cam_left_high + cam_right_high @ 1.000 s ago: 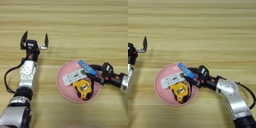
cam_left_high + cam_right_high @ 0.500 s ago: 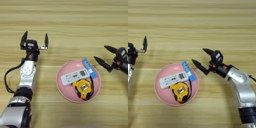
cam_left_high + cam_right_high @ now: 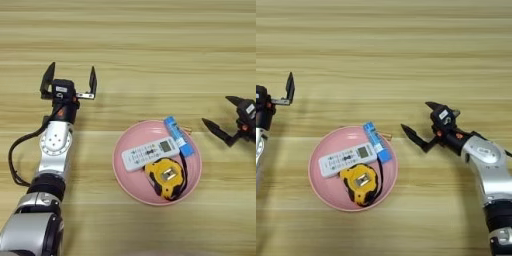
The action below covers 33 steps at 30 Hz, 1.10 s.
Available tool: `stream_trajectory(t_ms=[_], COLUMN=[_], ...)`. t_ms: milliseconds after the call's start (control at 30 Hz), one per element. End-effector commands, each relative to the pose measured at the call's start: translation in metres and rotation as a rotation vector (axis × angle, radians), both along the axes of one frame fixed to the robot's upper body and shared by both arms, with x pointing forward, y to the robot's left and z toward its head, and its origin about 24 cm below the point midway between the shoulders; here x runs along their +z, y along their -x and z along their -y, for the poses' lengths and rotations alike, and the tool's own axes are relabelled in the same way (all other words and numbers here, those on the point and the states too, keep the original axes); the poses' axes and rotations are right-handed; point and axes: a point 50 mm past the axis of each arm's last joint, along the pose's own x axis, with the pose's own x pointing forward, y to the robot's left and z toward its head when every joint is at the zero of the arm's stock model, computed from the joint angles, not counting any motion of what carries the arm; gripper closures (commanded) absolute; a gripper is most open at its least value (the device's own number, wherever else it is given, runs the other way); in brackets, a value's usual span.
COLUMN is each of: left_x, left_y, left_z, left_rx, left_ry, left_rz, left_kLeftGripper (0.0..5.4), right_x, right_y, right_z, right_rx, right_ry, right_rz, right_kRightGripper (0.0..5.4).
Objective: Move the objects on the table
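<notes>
Light wood-grain table (image 3: 150,45), planks running across, filling the whole frame. Lower centre: one pink round plate (image 3: 125,182), holding all three small items. White remote (image 3: 150,153) with grey screen lies slantwise across the plate's upper half, screen end toward the right. Yellow-black tape measure (image 3: 166,176) sits just below the remote, toward the plate's lower right, touching or nearly touching the remote's underside edge. Blue-and-white tube (image 3: 177,136) lies along the plate's upper right, its upper end propped on or reaching over the rim, its lower end beside the remote's screen end; a small tan sliver shows on the table just right of the tube's top, too small to identify. Left gripper (image 3: 69,83), upper left of the frame, well apart from the plate: both black fingers stand spread wide and pointing up the frame, nothing between them; its silver arm runs down to the lower left corner. Right gripper (image 3: 418,124), right of centre, near the plate's right rim but clear of it: fingers splayed wide apart, one reaching toward the plate, one raised behind, holding nothing.
</notes>
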Motion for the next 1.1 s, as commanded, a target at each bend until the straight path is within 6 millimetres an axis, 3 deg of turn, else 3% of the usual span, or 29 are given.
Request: stream_trajectory(t_ms=[33, 367, 1100], left_x=[0.003, 0.003, 0.004], left_y=[-0.002, -0.002, -0.002], left_z=[0.0, 0.0, -0.001], left_rx=[-0.004, -0.005, -0.003], left_ry=[-0.014, -0.015, -0.017], left_rz=[0.009, 0.01, 0.012], left_kLeftGripper=[0.0, 0.0, 0.0], right_x=[-0.006, -0.015, -0.016], right_y=[0.0, 0.001, -0.015], right_z=[0.001, -0.001, -0.02], right_rx=[0.042, 0.109, 0.211], right_ry=[0.035, 0.043, 0.071], right_rz=[-0.019, -0.066, -0.094], right_kRightGripper=[0.04, 0.04, 0.04])
